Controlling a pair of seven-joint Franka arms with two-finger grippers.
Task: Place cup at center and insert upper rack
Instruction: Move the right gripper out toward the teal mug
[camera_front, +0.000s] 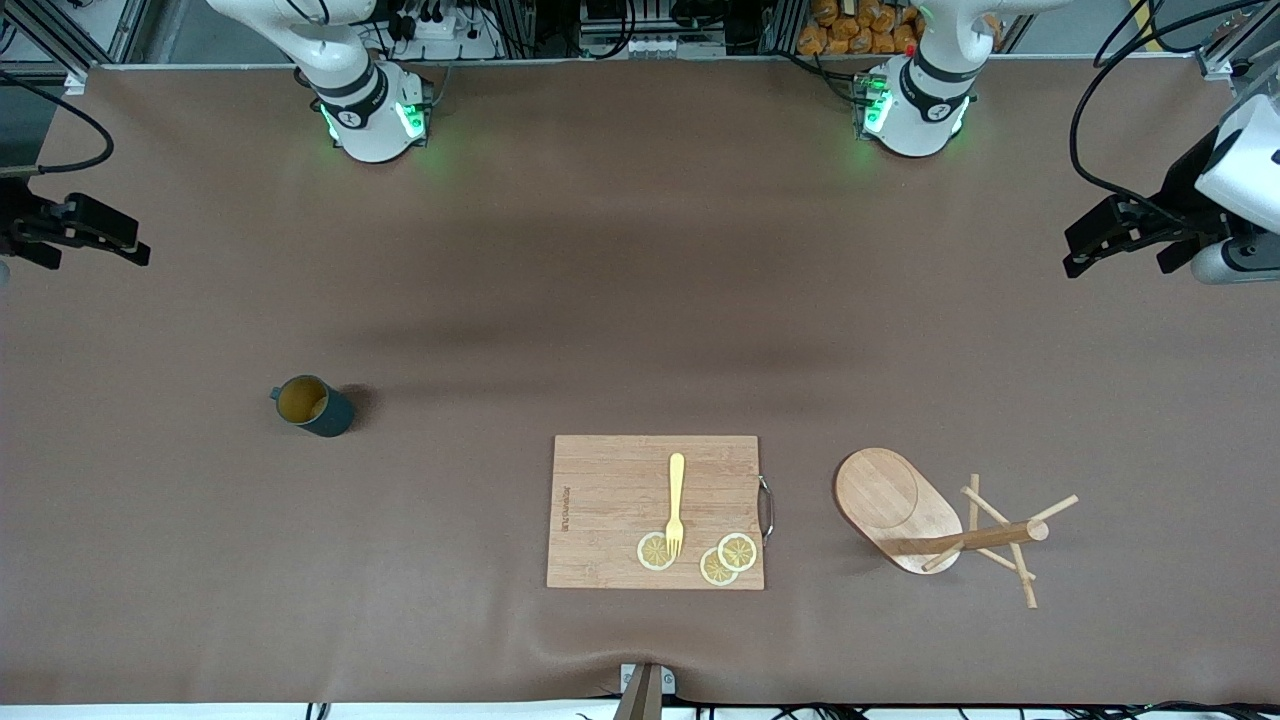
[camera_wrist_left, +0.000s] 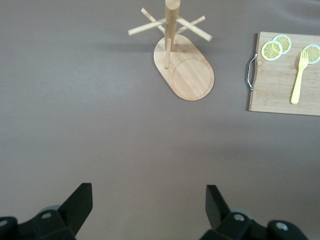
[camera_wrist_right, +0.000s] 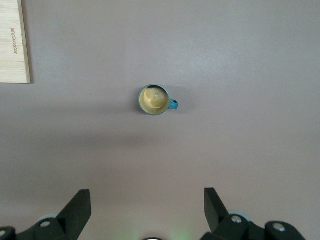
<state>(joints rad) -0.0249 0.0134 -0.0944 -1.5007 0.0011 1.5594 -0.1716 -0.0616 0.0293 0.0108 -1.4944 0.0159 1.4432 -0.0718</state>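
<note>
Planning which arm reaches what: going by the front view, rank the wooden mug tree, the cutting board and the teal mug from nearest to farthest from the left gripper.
1. Light wooden mug tree, standing at the left arm's end of the table, closest to the open left gripper.
2. Rectangular wooden cutting board, mid-table, beside the tree.
3. Dark teal ribbed mug, toward the right arm's end.

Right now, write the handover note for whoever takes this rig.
Left gripper: open, empty, waiting high at its end of the table.
Right gripper: open, empty, waiting high at its end.
Cup: upright on the table toward the right arm's end.
Upper rack: standing beside the cutting board, toward the left arm's end.
Done: nothing.
Left: cup to center, rack inserted.
</note>
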